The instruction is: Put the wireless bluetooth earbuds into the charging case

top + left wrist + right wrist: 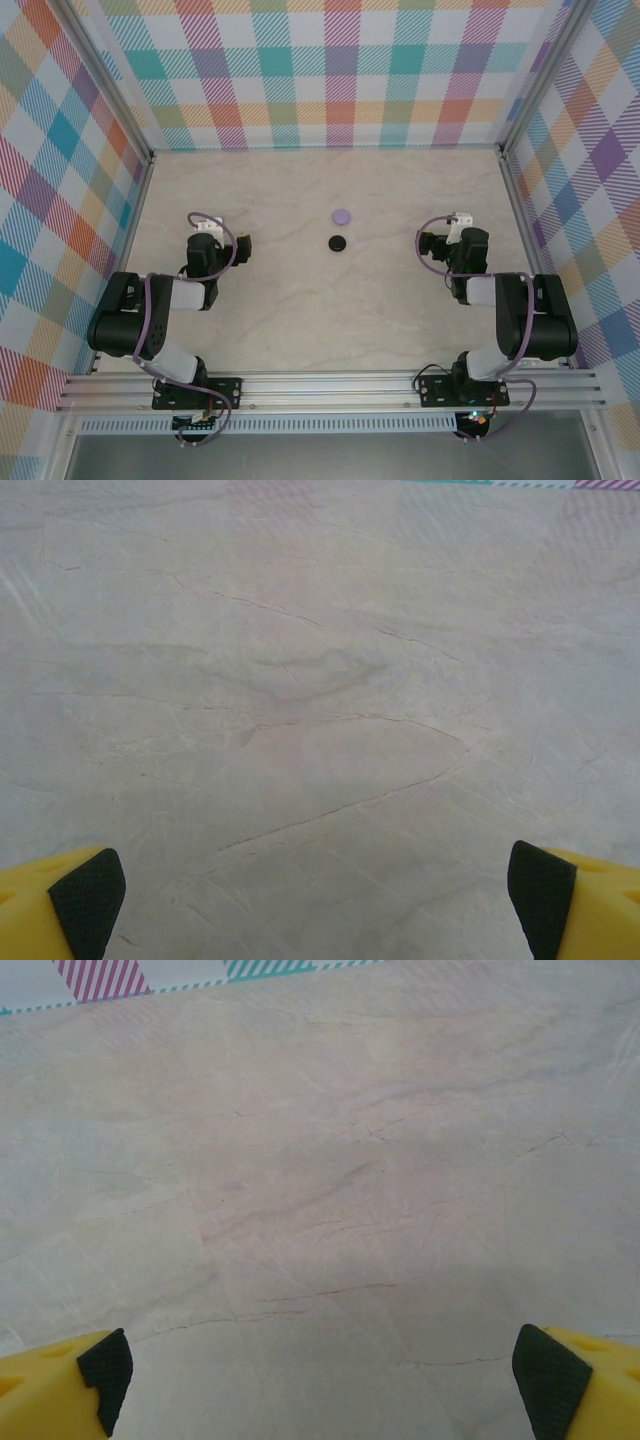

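Pale marble-look tabletop (pixel 300 330), veined with thin dark lines and boxed in by pastel plaid walls (pixel 320 70), carries two small round charging cases near its middle. One is a smooth, disc-like lilac case (pixel 342 215). The other is a black case (pixel 338 241), just beside it on the near side and not touching it. Both are too small to tell a lid seam or read any marking. Left of the lilac case and a little nearer, the left gripper (pixel 315 905) hangs over bare table, jaws spread wide, with nothing between its yellow fingers and black textured pads (pixel 88 900). Right of the lilac case, the right gripper (pixel 325 1380) is likewise spread wide and empty, with the same black pads (pixel 105 1375).
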You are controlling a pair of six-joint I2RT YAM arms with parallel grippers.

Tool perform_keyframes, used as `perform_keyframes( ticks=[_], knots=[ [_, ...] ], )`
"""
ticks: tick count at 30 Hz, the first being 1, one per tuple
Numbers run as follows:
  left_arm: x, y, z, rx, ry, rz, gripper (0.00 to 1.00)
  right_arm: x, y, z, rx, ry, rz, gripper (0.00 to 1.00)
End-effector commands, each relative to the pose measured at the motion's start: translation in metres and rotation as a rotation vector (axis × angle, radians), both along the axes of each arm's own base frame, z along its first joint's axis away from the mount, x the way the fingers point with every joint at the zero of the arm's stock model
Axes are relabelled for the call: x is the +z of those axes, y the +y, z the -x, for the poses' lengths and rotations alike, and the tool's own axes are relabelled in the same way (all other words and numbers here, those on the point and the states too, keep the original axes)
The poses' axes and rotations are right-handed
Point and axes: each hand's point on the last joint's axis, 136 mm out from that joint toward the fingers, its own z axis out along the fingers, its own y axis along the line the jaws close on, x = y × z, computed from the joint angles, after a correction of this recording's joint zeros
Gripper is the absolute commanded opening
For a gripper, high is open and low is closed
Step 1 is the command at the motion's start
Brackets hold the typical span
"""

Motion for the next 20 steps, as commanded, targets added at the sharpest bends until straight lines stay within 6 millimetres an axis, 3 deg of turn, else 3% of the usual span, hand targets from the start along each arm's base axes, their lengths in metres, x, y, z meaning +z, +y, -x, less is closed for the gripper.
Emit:
perform_keyframes(
  ticks=[1,20],
  knots=[
    [0.0052,0.0072,-0.0061,0.025,-0.013,-0.003,1.00,0.0125,0.0017,-0.0061,0.018,-0.050,0.007,1.00],
    [0.0048,0.0069,-0.0061,0.024,-0.011,-0.001,1.00,0.0129,0.0103,-0.0070,0.068,-0.044,0.009,1.00]
  ],
)
